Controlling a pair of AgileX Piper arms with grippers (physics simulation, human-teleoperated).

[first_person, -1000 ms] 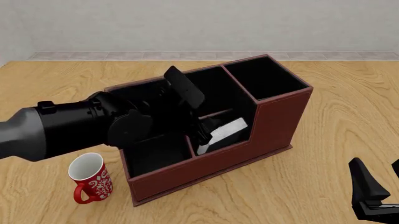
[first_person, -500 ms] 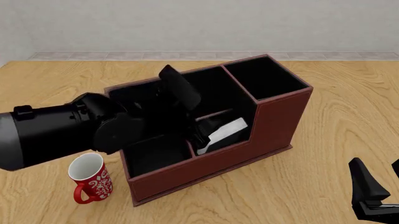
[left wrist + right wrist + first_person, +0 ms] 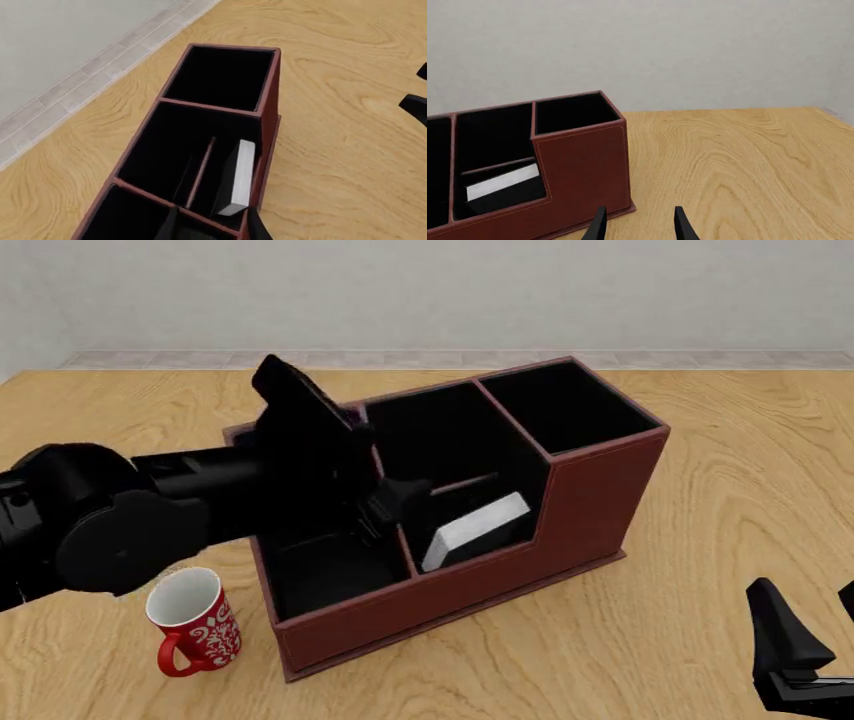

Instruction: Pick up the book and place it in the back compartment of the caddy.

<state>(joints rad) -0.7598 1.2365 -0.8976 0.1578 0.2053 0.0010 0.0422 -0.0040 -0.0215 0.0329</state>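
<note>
The black book (image 3: 474,528) leans with its white page block up inside the front compartment (image 3: 454,502) of the red-brown caddy (image 3: 441,600), just in front of the low cross divider. My left gripper (image 3: 391,506) is open and empty, raised above the caddy's left cells and clear of the book. In the left wrist view the book (image 3: 239,177) lies beyond the fingertips (image 3: 257,229). My right gripper (image 3: 801,660) stands open near the table's front right corner, far from the caddy. The right wrist view shows the book (image 3: 502,183) over the caddy's (image 3: 580,160) low wall.
A red and white mug (image 3: 194,622) stands on the table at the caddy's front left corner. The left arm's bulky black body hangs over the caddy's left end. The tall square end cell (image 3: 567,405) holds nothing.
The left gripper has drawn up and to the left, out of the small cell. The book stays leaning in that cell. The right arm has not moved.
</note>
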